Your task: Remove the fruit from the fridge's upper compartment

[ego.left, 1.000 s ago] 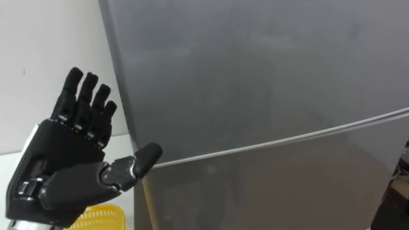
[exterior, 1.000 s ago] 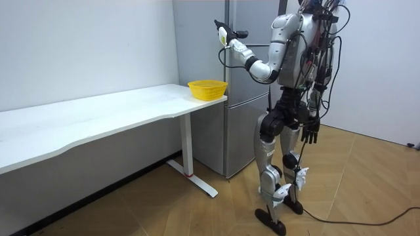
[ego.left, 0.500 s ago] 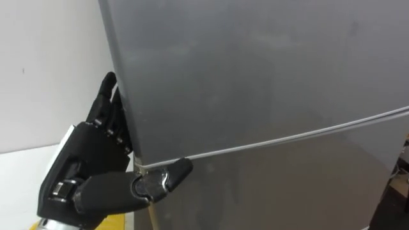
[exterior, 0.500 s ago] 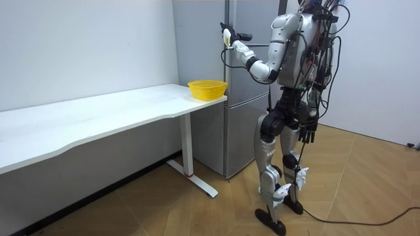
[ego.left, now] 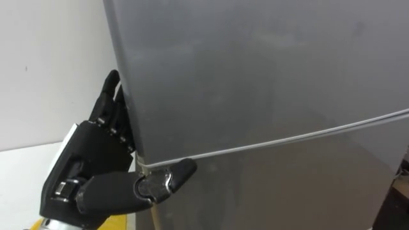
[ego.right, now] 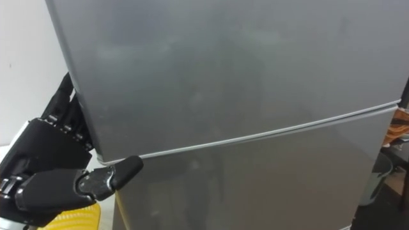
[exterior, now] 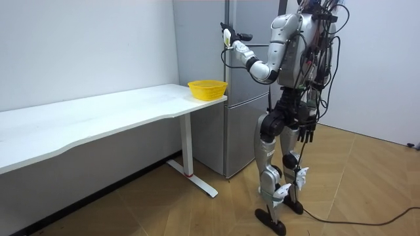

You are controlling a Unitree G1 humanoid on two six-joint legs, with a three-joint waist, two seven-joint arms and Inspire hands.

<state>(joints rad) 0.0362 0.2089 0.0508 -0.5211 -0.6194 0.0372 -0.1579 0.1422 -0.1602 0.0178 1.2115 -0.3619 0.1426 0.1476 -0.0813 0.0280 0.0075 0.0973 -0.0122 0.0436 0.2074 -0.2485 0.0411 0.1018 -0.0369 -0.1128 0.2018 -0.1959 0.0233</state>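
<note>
Our black left hand (ego.left: 83,169) now sits at the left edge of the upper door (ego.left: 255,70) of the tall grey metal fridge (ego.left: 287,185) | grip: we cannot tell | door shut, prize hidden inside | hand may slip off the smooth edge

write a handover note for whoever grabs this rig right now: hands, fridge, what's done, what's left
Left robot hand: open, fingers straight along the left edge of the upper fridge door, thumb across the front at the seam.
Right robot hand: hangs at the robot's side, idle.
Things: the door is closed. A yellow basket sits on the end of the white table next to it.
Done: the hand is placed at the door edge.
Left: pull the door open, take the item out.
</note>
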